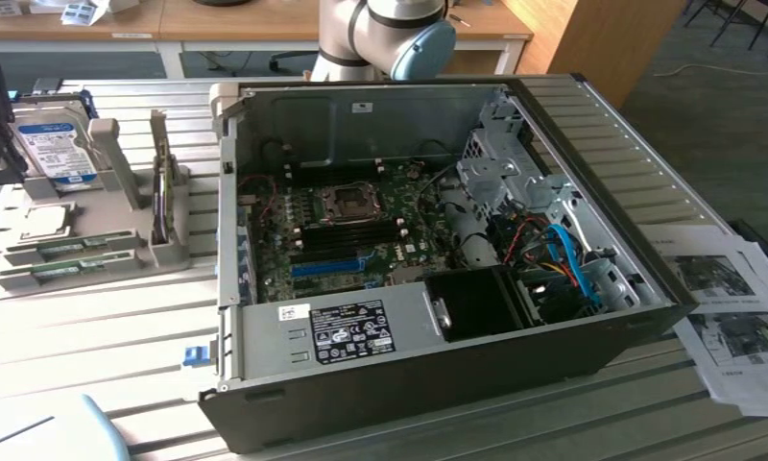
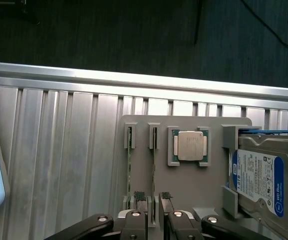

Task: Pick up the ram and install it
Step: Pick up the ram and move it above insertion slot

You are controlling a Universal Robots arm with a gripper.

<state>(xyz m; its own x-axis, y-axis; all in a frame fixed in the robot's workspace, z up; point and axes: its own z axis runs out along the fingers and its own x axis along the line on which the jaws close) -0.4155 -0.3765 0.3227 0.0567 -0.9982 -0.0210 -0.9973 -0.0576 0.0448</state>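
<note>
Where the ribbed metal bench (image 2: 59, 150) ends against a dark floor (image 2: 109, 30), a grey holder (image 2: 193, 185) sits near that edge; the ram (image 2: 153, 165), a thin green stick, stands on edge in the holder's slot beside the CPU (image 2: 189, 146); the gripper (image 2: 152, 196) has its jaws slightly open, astride the stick's end.

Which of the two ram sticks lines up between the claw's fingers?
The stick beside the CPU, in the open claw's gap; the other stick sits outside the fingers, farther from the CPU.
</note>
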